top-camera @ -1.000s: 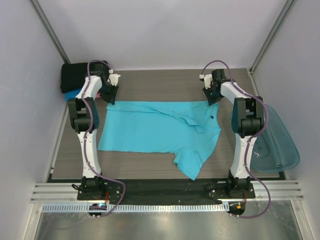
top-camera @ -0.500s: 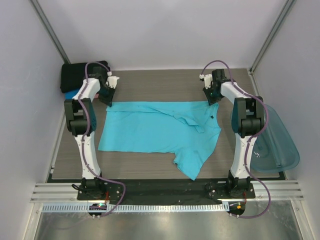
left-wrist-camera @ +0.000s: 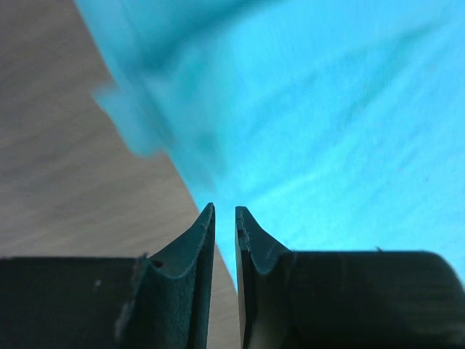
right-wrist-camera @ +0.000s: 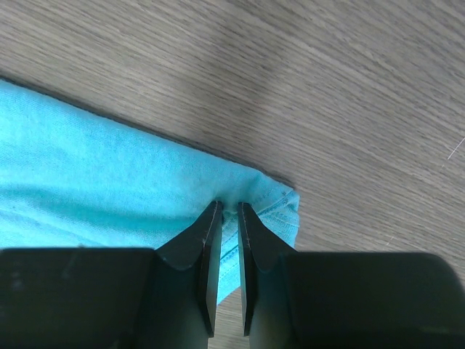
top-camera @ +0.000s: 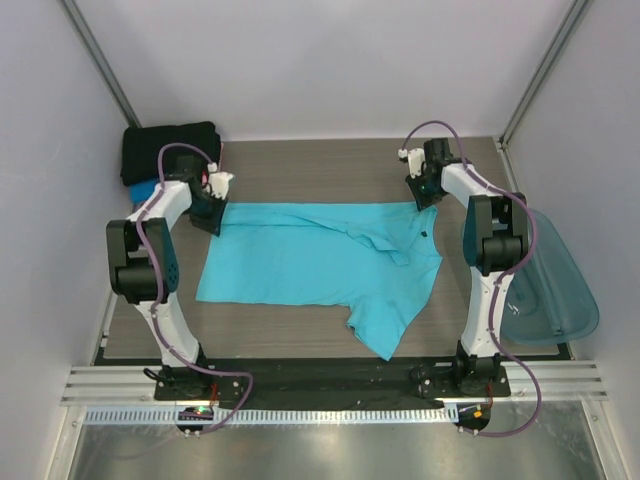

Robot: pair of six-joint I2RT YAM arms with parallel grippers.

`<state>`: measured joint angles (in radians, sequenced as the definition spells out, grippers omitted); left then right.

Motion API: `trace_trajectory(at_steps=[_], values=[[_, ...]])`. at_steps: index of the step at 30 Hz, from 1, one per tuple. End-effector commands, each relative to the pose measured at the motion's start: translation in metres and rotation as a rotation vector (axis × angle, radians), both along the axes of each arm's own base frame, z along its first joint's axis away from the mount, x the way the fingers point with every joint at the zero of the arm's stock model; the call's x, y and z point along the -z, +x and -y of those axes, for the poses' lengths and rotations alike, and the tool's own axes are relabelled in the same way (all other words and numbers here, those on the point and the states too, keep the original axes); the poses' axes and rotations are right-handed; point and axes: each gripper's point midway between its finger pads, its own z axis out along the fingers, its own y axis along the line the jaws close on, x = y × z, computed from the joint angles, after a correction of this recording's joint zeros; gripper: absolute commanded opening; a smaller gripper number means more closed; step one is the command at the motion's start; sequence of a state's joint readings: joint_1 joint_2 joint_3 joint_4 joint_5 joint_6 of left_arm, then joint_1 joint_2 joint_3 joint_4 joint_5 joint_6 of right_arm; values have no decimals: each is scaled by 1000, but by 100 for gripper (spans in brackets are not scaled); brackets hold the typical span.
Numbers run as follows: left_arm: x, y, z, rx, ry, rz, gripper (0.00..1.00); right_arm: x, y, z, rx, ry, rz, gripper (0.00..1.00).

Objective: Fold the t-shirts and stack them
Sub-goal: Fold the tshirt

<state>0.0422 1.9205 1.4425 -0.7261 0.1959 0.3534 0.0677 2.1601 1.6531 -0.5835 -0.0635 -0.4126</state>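
Observation:
A turquoise t-shirt (top-camera: pixel 320 255) lies spread flat on the wooden table, with one sleeve pointing toward the near edge. My right gripper (top-camera: pixel 424 196) is shut on the shirt's far right corner (right-wrist-camera: pixel 269 200), pinching the hem between its fingertips. My left gripper (top-camera: pixel 211 205) is at the shirt's far left corner. Its jaws stand nearly together with only a thin slit and no cloth between them. In the left wrist view the blurred shirt (left-wrist-camera: pixel 327 131) and its edge lie just beyond the fingertips. A folded black shirt (top-camera: pixel 170 150) lies on a blue one (top-camera: pixel 143 189) at the far left corner.
A translucent teal plastic tub (top-camera: pixel 548 280) lies tilted off the table's right edge beside the right arm. Grey walls close in the table at the back and both sides. Black mounting rails (top-camera: pixel 330 375) run along the near edge.
The left arm's elbow has swung out to the left and toward me, and its gripper has come nearer, onto the shirt's far left corner. The right arm and the shirt have not moved.

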Motion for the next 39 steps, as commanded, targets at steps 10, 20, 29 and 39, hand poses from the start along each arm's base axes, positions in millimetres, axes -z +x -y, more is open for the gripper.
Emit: trace_trajectory(at_steps=[10,20,29,39], values=[[-45,44,-6,-56,-27,189,29,4,-3,-1,-19,-8,12,21],[-19,105,-12,-123,-33,103,33,9,-5,-6,-45,-21,2,22],[-8,116,-19,-151,4,108,37,3,1,-8,-38,-20,23,23],[23,114,-15,-142,6,47,36,-11,7,-7,-25,-21,58,25]])
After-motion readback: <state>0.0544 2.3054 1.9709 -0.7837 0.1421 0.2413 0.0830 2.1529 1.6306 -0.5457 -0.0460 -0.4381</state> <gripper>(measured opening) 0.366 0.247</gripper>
